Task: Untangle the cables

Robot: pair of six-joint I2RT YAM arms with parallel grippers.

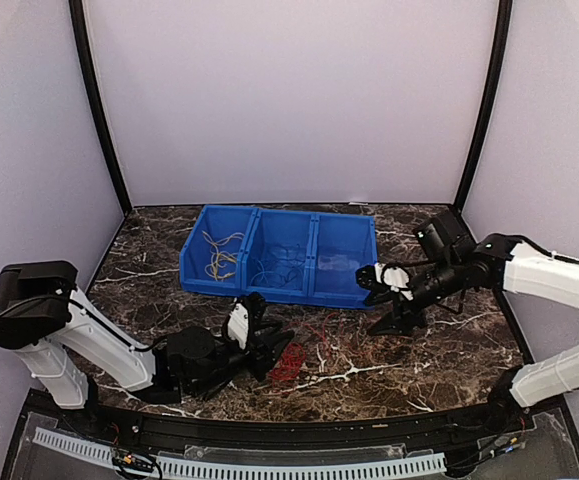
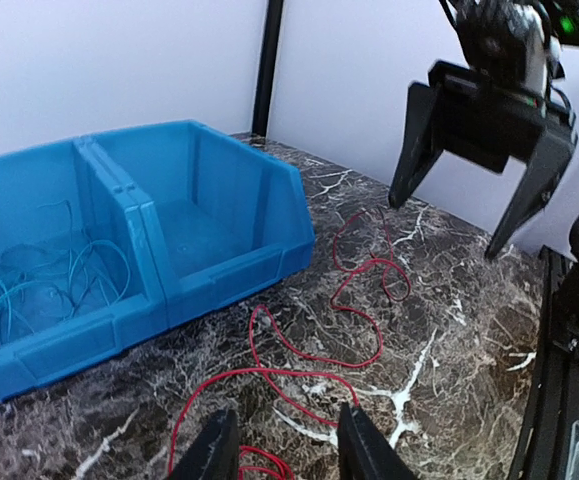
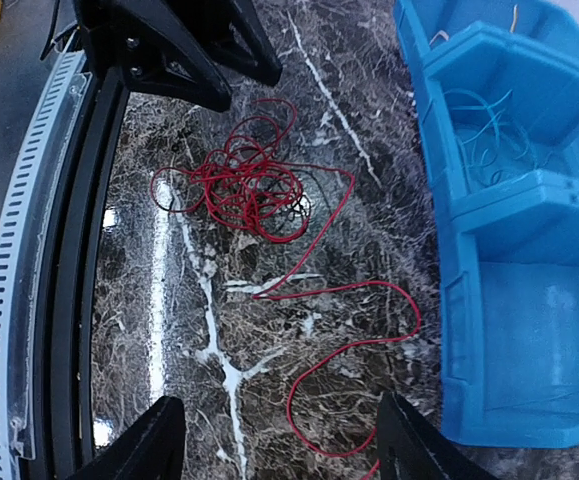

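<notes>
The red cable lies on the marble table as a tangled clump (image 1: 289,362) (image 3: 239,185), with one long strand (image 1: 334,335) (image 2: 314,350) (image 3: 359,320) looping away toward the blue bin (image 1: 314,240). Yellow-orange wires (image 1: 217,255) lie in the bin's left compartment and thin blue wires (image 1: 279,265) (image 2: 49,290) (image 3: 489,130) in the middle one. My left gripper (image 1: 272,345) (image 2: 284,455) is open, above the table, its empty jaws beside the red clump. My right gripper (image 1: 371,305) (image 3: 279,450) is open and empty, hovering above the strand's far loop.
The three-compartment blue bin (image 2: 199,210) (image 3: 519,250) stands at the back of the table; its right compartment looks empty. A black rail with a white perforated strip (image 3: 14,300) runs along the near edge. Walls enclose the table.
</notes>
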